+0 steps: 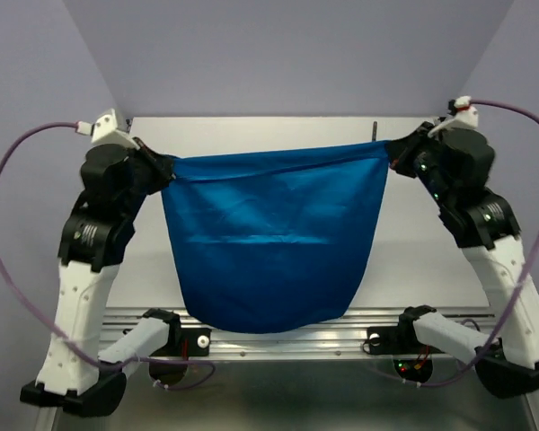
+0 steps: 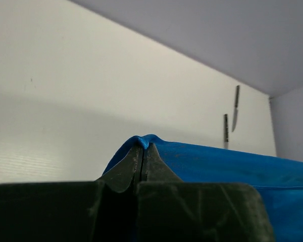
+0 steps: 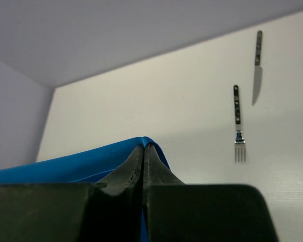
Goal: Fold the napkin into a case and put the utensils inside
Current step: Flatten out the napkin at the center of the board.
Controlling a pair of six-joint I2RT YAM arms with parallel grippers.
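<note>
napkin (image 1: 274,242), bright blue and plain, hangs spread like a curtain above the white worktop (image 1: 431,260). its top edge is stretched level between two robot grippers, and its rounded bottom edge sags toward the worktop's near edge; whether that edge touches the surface cannot be told. the left gripper (image 1: 166,168) pinches the cloth's upper left corner, its jaws pressed together on a small bunch of fabric. the right gripper (image 1: 393,154) clamps the upper right corner in the same way. beyond the cloth, near the far right corner of the worktop, a silver fork (image 3: 238,123) and a knife (image 3: 256,68) lie flat, near each other but apart. the knife lies closer to the far edge, and neither touches the napkin.
</note>
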